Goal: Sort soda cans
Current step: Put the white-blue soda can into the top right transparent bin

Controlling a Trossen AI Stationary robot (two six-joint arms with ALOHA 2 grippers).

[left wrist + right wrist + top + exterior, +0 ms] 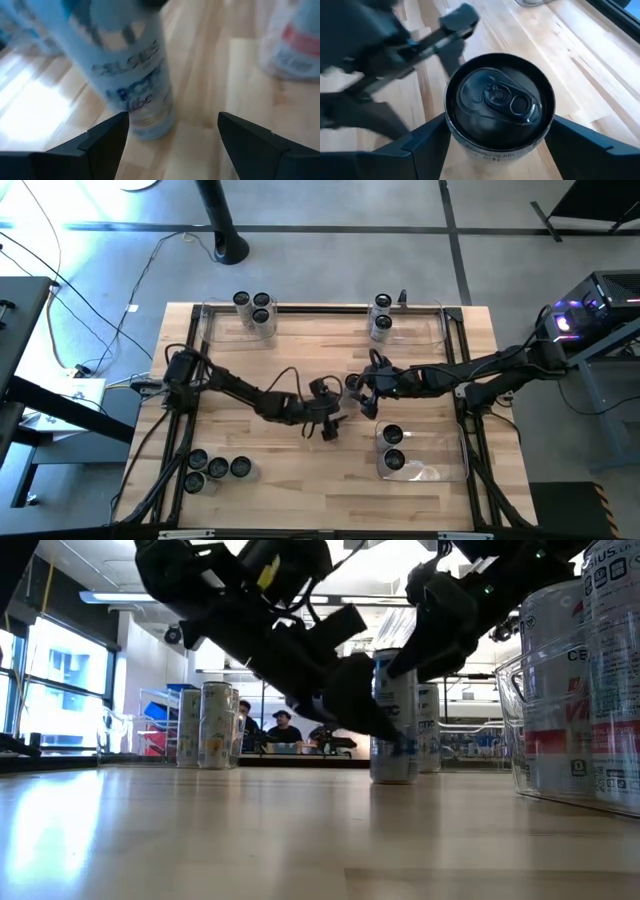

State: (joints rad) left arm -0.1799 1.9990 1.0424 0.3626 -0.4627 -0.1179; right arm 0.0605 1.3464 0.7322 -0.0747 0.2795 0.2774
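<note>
Soda can (499, 102) between right hand (495, 145) fingers

- Grey concrete floor (330, 270) crossed by dark seams, loose cables trailing at the side.
- Black round-footed pole stand (228, 246) behind the light wooden plank tabletop (300, 350).
- Bright tall windows (55, 690); two seated people (268, 730) far off.
</note>
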